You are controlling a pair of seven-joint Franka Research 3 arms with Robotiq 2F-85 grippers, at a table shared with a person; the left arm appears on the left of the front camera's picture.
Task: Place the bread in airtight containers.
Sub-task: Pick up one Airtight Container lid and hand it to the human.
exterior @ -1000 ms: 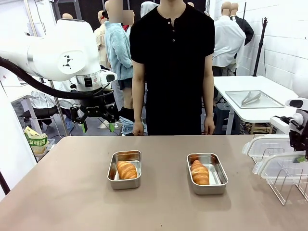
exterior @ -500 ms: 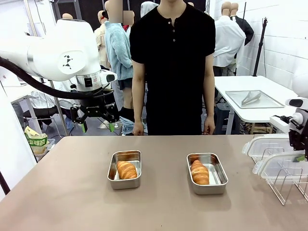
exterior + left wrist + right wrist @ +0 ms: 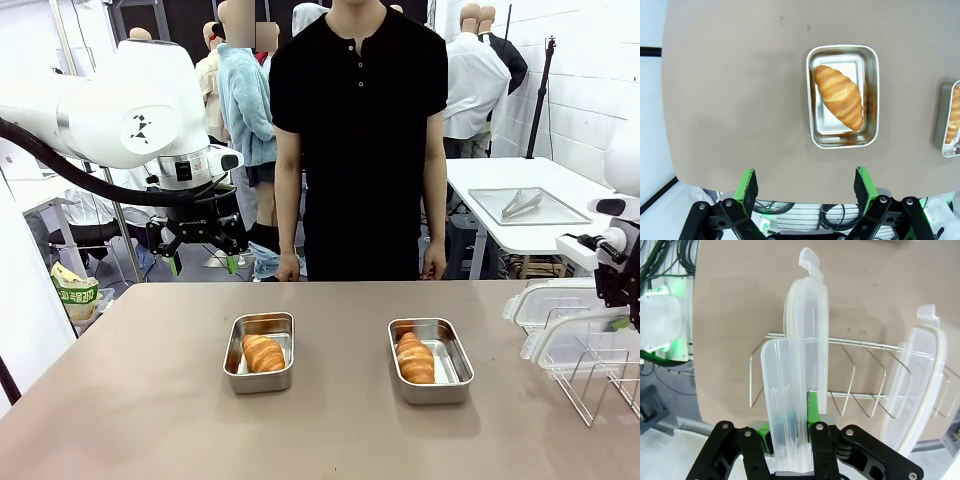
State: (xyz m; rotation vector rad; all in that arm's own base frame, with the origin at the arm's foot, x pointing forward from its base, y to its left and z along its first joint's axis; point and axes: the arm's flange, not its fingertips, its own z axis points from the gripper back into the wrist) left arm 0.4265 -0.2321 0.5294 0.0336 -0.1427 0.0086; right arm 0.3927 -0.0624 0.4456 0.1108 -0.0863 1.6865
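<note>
Left gripper: fingers spread wide, nothing between the green pads. It hangs above the near left part of the plain tan-brown table, well apart from both tubs. In the left wrist view the left gripper looks straight down onto the table top.

Right gripper: jaws pressed onto the lower end of a clear whitish plastic snap lid, which stands on edge with its tab end up. One green pad lies flat against the lid face. In the front view the right gripper is at the right table edge, with the held lid tilted over a thin wire rack. Cannot tell whether the lid touches the rack wires.

A second clear lid stands in the rack just beside the held one, leaning. In the front view it sits behind it.

Left shiny rectangular steel tub, open: one golden-brown ridged croissant lies inside, diagonal across the bottom.

Right steel tub, open: the second croissant lies inside, along the tub's left wall. The two tubs stand mid-table, well apart from each other.

A person in a black shirt stands at the far edge, both hands hanging at the sides.
</note>
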